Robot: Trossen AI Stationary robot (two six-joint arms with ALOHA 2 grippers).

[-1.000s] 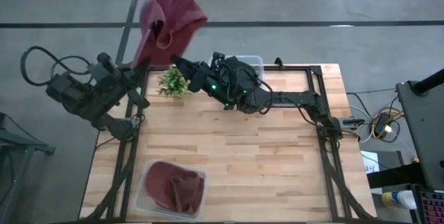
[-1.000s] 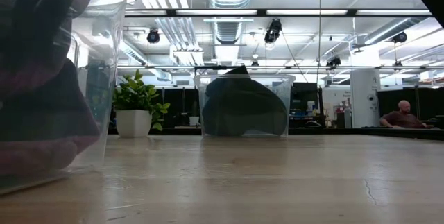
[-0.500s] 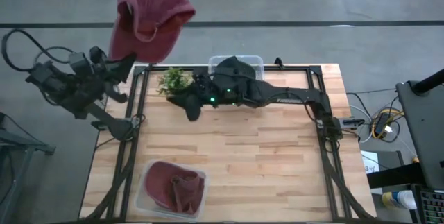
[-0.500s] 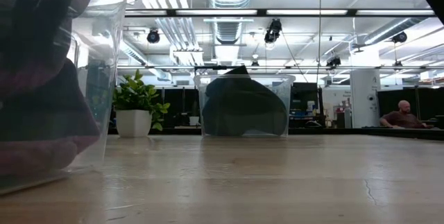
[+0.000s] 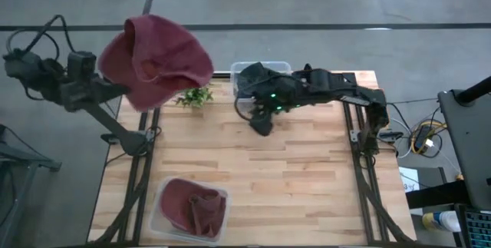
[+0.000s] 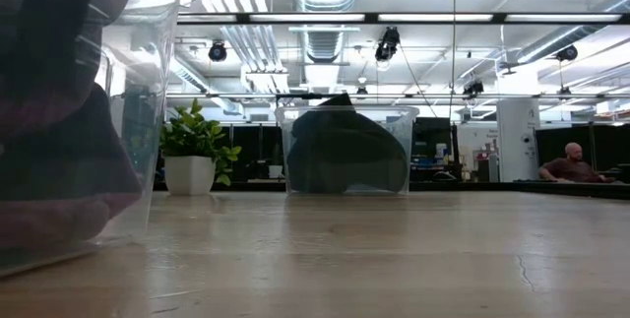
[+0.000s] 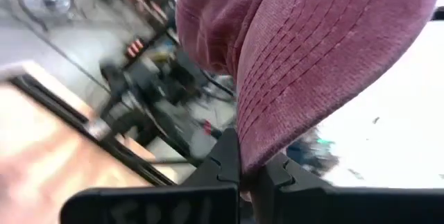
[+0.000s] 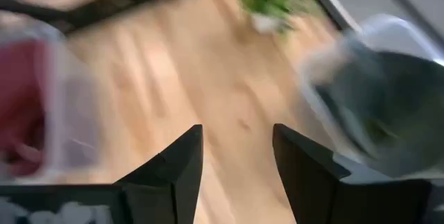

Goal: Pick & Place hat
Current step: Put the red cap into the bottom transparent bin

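A dark red cap (image 5: 157,56) is held high over the table's far left corner by my left gripper (image 7: 251,165), which is shut on it. In the high view that gripper's tips (image 5: 126,87) show against the cap's near left edge. My right gripper (image 8: 236,161) is open and empty. It hovers over the table (image 5: 261,121), just on the near side of a clear bin of dark hats (image 5: 261,75). A second clear bin with dark red hats (image 5: 190,208) stands at the near left. Neither gripper shows in the low view. My left gripper pinches the cap's stitched brim by its edge (image 7: 244,156) between its two fingers. The rest of the cap spreads out beyond the fingertips, with the crown (image 7: 215,23) farther off. The cap is lifted clear of the table and everything else.
A small potted plant (image 5: 196,94) stands at the far left of the table, partly under the cap. It also shows in the low view (image 6: 192,156), beside the dark-hat bin (image 6: 345,151). The wooden tabletop (image 5: 299,171) is bare in the middle and right. A person (image 6: 569,163) sits far behind.
My left arm has drawn back toward the table's left with the cap. The cap has swung from beyond the far edge to above the far left corner. My right gripper has pulled away from the cap and gone toward the table's right, past the plant, to the dark-hat bin.
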